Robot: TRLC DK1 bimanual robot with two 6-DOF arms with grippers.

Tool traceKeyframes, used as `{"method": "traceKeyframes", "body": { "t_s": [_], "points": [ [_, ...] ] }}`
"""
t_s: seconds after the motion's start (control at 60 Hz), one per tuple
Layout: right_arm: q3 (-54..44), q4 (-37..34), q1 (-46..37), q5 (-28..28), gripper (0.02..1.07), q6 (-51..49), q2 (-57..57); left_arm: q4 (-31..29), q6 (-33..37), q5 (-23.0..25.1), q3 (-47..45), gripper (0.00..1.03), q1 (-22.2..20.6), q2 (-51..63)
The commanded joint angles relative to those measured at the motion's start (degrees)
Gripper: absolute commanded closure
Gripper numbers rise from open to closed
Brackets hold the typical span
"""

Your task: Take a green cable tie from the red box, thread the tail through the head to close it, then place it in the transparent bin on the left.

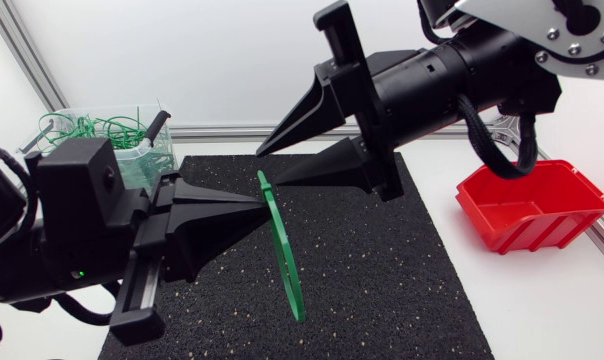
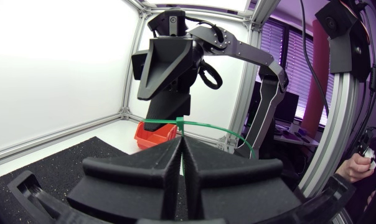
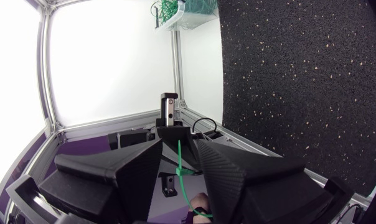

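Note:
My left gripper (image 1: pixel 254 205) is shut on a green cable tie (image 1: pixel 285 262) near its head end, held above the black mat. From the fingertips the tie hangs in a long curve down toward the mat. In the left wrist view the tie (image 2: pixel 228 129) rises from my shut left gripper (image 2: pixel 180 148) and bends away to one side. My right gripper (image 1: pixel 269 167) hovers just behind the tie's top end, open, with the strap (image 3: pixel 178 158) running between its spread fingers (image 3: pixel 144 165). The red box (image 1: pixel 534 205) sits at the right. The transparent bin (image 1: pixel 57 125) stands at the back left.
The black speckled mat (image 1: pixel 382 280) covers the middle of the table. Several green ties fill the transparent bin (image 3: pixel 189 11). The red box (image 2: pixel 152 135) lies beyond my right arm's fingers (image 2: pixel 166 68) in the left wrist view. An aluminium frame rail (image 1: pixel 222 131) runs along the back.

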Motion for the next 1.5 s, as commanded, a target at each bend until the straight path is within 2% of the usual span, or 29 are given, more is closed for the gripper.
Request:
{"method": "traceKeyframes", "body": {
  "t_s": [0.0, 0.15, 0.533, 0.633, 0.833, 0.917, 1.133, 1.367, 1.483],
  "points": [
    [1.8, 0.0, 1.1, -0.2, 0.61, -0.8, 0.6, 0.6, 1.5, 0.7, 0.4, 1.00, 0.3, 0.7],
    [1.6, 0.0, 1.6, 0.2, 0.80, -0.8, 0.9, 0.6, 1.5, 0.7, 0.6, 1.00, 0.3, 0.8],
    [0.5, -0.2, 2.9, 0.3, 0.81, -0.8, 0.9, 0.1, 1.6, 0.7, 0.6, 1.00, 0.3, 0.6],
    [0.2, -0.2, 3.2, 0.7, 0.89, -0.8, 0.6, -0.1, 1.6, 0.8, 0.7, 1.00, 0.4, 0.5],
    [-0.6, -0.4, 3.7, 0.9, 0.89, -0.8, -0.2, -0.9, 1.6, 1.0, 0.7, 1.00, 0.3, -0.2],
    [-0.8, -0.4, 3.8, 1.3, 1.01, -0.8, -0.5, -1.2, 1.6, 1.0, 0.7, 1.00, 0.3, -0.4],
    [-1.0, -0.1, 3.7, 2.5, 1.01, -0.8, -0.8, -2.0, 1.6, 1.1, 1.0, 1.00, 0.1, -0.9],
    [0.9, 0.8, 2.3, 3.5, 1.01, -0.6, 1.8, -4.7, 1.2, 1.0, 3.5, 1.00, -4.5, -2.0],
    [1.3, 1.0, 2.1, 3.8, 1.01, -0.8, 3.1, -5.8, 1.2, 0.8, 4.8, 1.00, -5.1, -2.3]
  ]
}}
